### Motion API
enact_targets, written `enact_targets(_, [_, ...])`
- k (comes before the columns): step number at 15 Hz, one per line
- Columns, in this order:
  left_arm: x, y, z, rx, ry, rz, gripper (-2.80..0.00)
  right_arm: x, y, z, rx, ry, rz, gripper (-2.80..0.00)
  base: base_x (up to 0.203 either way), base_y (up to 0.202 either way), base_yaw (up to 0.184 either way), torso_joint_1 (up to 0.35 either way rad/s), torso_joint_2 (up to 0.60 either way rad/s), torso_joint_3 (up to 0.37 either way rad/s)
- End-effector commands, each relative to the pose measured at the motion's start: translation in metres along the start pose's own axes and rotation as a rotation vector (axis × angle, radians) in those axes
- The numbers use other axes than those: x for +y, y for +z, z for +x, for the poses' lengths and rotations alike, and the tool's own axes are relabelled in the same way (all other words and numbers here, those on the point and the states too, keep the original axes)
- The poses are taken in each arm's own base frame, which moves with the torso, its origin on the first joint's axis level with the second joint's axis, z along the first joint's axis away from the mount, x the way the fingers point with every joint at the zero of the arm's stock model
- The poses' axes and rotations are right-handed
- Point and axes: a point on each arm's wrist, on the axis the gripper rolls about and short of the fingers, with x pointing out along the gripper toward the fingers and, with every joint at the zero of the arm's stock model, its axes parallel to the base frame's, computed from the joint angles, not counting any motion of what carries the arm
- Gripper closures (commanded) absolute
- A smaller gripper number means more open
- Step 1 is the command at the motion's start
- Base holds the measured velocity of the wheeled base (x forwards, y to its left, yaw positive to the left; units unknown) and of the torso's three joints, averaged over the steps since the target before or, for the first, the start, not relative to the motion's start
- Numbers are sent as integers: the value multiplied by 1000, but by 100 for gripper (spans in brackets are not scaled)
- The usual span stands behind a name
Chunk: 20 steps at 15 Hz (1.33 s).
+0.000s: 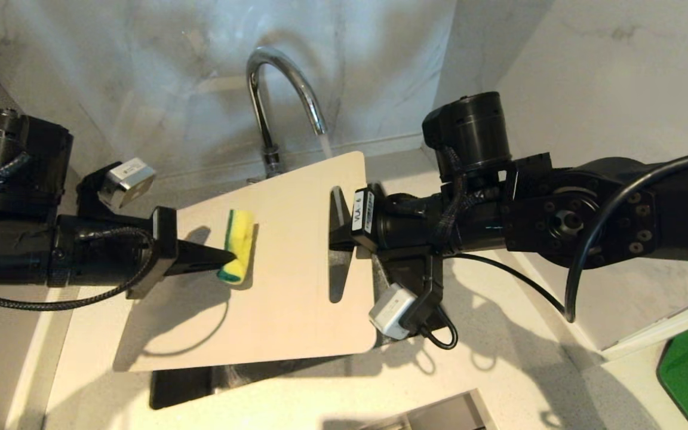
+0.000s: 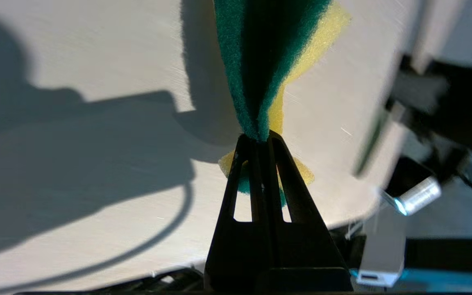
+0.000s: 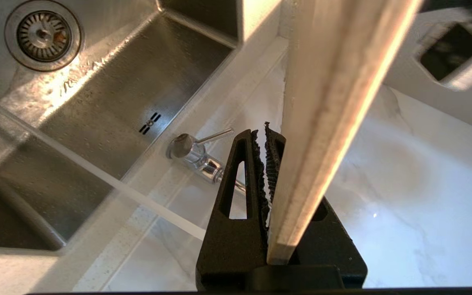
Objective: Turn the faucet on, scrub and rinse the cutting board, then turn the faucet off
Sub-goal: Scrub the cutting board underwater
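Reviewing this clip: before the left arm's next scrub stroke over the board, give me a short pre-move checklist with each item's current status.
1. Water running: ok. A stream falls from the faucet spout past the board's far edge.
2. Sponge held: ok. The left gripper is shut on the sponge, folded between its fingers in the left wrist view.
3. Sponge on the cutting board: ok, it lies against the board's face.
4. Board held: ok. The right gripper is shut on the board's edge at the handle-slot end.
5. Board over the sink: ok, basin shows below it.
6. Board face wet: cannot tell.
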Motion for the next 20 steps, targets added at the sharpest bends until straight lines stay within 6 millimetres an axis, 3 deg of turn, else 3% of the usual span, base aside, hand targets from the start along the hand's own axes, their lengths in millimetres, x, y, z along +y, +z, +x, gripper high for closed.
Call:
enact_targets(1, [-31,-18,-1,41,-80,21,0,2,-1,5,-8,1,-10,0,0,0,0,0,0,0])
enact_targets(6, [-47,-52,7,123,-81,51,0,-2,-6,4,9,-13,-4,0,0,0,0,0,0,0])
enact_targets(11, [-33,-68,14,150,-58,53,0,-6,-7,1,0,-44,-7,0,0,0,0,0,0,0])
enact_targets(20, [12,-53,11,51,60,-13,0,-11,-6,-7,10,-52,-6,0,0,0,0,0,0,0])
